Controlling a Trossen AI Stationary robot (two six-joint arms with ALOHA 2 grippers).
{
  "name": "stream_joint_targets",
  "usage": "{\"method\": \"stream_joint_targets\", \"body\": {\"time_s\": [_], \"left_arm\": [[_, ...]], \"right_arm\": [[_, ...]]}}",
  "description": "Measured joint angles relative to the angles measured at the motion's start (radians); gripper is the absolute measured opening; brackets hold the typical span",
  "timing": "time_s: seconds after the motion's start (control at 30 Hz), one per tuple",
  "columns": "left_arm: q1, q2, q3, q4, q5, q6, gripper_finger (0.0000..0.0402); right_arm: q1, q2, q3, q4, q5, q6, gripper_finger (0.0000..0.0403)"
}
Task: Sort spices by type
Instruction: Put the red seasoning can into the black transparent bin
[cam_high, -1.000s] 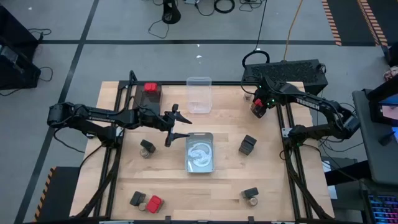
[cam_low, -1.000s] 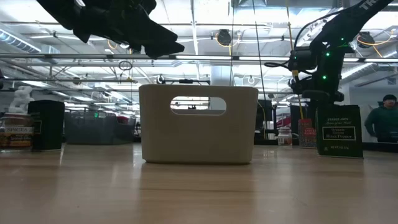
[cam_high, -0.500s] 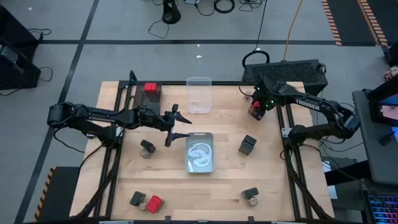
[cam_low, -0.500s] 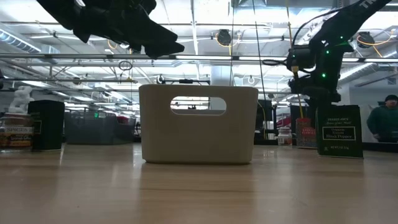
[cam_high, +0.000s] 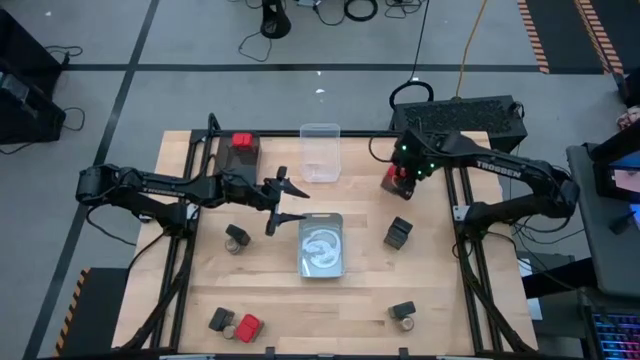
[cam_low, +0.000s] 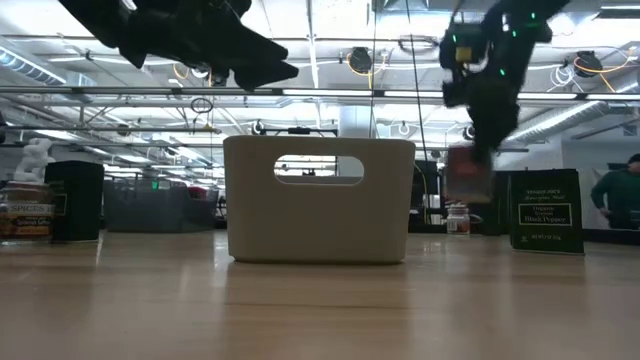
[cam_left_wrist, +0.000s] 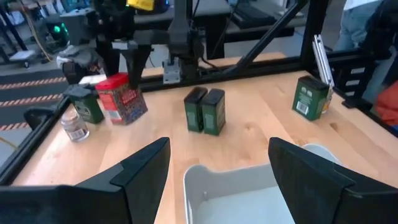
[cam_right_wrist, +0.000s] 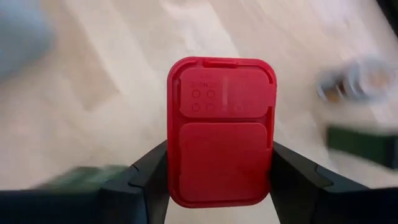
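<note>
Right tool lifting a red spice tin above the table; left tool idle.

The right tool (cam_right_wrist: 219, 171) is clamped on a red spice tin (cam_right_wrist: 220, 130), held clear of the table (cam_high: 360, 300) to the right of the clear plastic bin (cam_high: 320, 152). The left tool (cam_high: 283, 203), fingers spread apart and holding nothing, hovers beside the grey plastic bin. A pair of black spice tins (cam_high: 398, 233) stands near the table's right side, and another red tin (cam_high: 243, 146) at the back left.
</note>
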Motion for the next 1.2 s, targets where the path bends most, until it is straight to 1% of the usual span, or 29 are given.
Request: {"method": "stream_joint_targets", "body": {"time_s": [0.13, 0.2, 0.3, 0.4, 0.53, 0.63, 0.77, 0.87, 1.07, 1.2], "left_arm": [[-0.013, 0.009, 0.001, 0.074, -0.010, -0.046, 0.0279], [-0.013, 0.009, 0.022, 0.053, -0.022, -0.053, 0.0279], [-0.013, 0.009, 0.108, -0.085, -0.027, -0.072, 0.0279], [-0.022, 0.018, 0.214, -0.235, -0.028, -0.068, 0.0279], [-0.037, 0.059, 0.300, -0.346, -0.063, -0.056, 0.0279], [-0.040, 0.097, 0.361, -0.399, -0.099, -0.082, 0.0279], [-0.048, 0.167, 0.427, -0.453, -0.102, -0.124, 0.0279], [-0.066, 0.220, 0.474, -0.440, -0.100, -0.145, 0.0279], [-0.093, 0.334, 0.527, -0.444, -0.097, -0.158, 0.0279], [-0.118, 0.396, 0.546, -0.350, -0.097, -0.182, 0.0279]], "right_arm": [[0.097, 0.000, 0.056, 0.012, -0.013, 0.018, 0.0201], [0.143, 0.000, 0.077, 0.014, -0.013, 0.025, 0.0202], [0.210, 0.000, 0.093, 0.029, -0.013, 0.032, 0.0202], [0.269, 0.002, 0.093, 0.087, -0.012, 0.043, 0.0202], [0.341, 0.031, 0.094, 0.162, -0.012, 0.043, 0.0203], [0.395, 0.062, 0.094, 0.198, -0.012, 0.035, 0.0203], [0.458, 0.089, 0.094, 0.222, -0.013, 0.028, 0.0203], [0.502, 0.092, 0.094, 0.233, -0.012, 0.038, 0.0203], [0.586, 0.092, 0.093, 0.243, -0.005, 0.057, 0.0203], [0.623, 0.092, 0.094, 0.254, 0.000, 0.069, 0.0203]]}}
